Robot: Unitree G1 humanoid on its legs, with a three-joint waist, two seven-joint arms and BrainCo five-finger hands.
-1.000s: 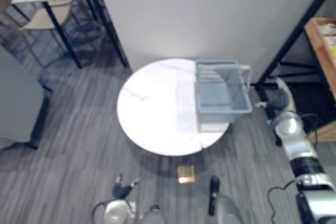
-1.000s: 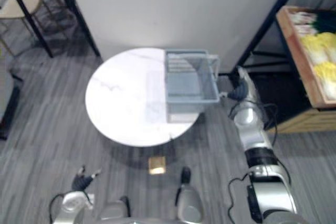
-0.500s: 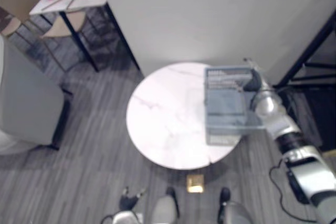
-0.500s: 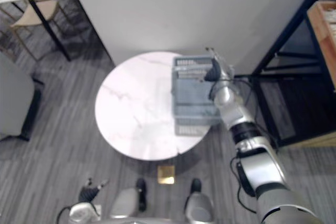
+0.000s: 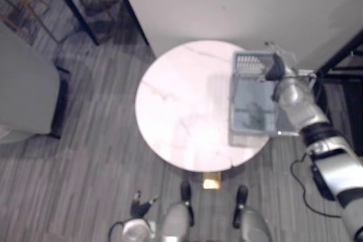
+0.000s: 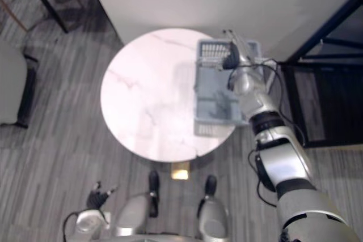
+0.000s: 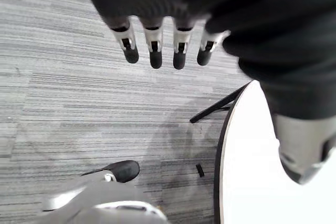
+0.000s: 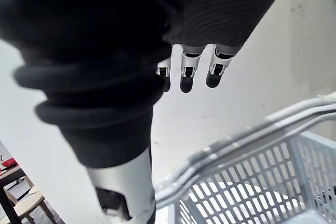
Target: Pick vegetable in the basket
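Observation:
A grey-blue plastic basket (image 5: 243, 65) with slotted walls stands on the right side of a round white table (image 5: 181, 111). Inside it I make out a dark patch (image 5: 253, 113), too vague to name as a vegetable. My right hand (image 5: 275, 68) hovers over the basket's far right corner. Its fingers (image 8: 185, 73) are straight and hold nothing, just above the basket's grey handle (image 8: 247, 140). My left hand (image 5: 139, 206) hangs low at the near left, its fingers (image 7: 155, 52) straight over the floor beside the table's edge (image 7: 220, 150).
A grey chair (image 5: 25, 89) stands to the left and dark table legs (image 5: 74, 9) show at the far left. A white wall (image 5: 227, 4) rises right behind the table. A black shelf frame (image 5: 343, 58) stands to the right.
The camera has shifted. My right arm has swung from beside the basket's right side to over its far right corner, and the hand still holds nothing. The left hand stays low.

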